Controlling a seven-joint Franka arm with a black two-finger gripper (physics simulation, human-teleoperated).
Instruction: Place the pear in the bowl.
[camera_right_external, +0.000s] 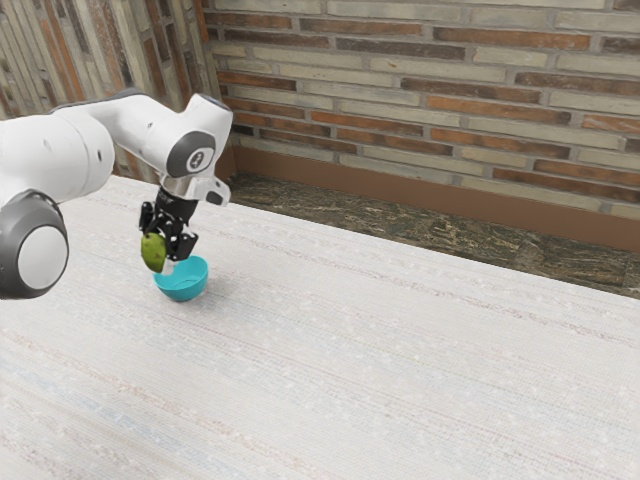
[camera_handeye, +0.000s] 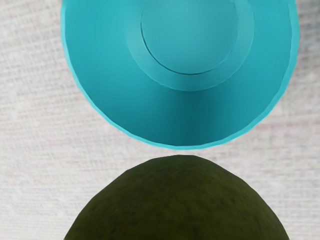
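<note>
In the exterior view my black gripper (camera_right_external: 168, 250) hangs low over the table with the green pear (camera_right_external: 152, 253) held between its fingers. The pear is off the table, just beside the turquoise bowl (camera_right_external: 183, 281) and higher than its rim, toward the exterior view's left. From my hand, the wrist view has the dark green pear (camera_handeye: 180, 200) large and close under the hand. Its outline stands next to the rim of the bowl (camera_handeye: 185, 120), not over the bowl's inside. Nothing lies on the visible part of the bowl's floor.
The pale, woven-looking tabletop (camera_right_external: 380, 350) stretches toward the exterior view's right. A brick wall (camera_right_external: 430, 100) rises behind the table, with a dark stone-like strip (camera_right_external: 400, 225) along its foot.
</note>
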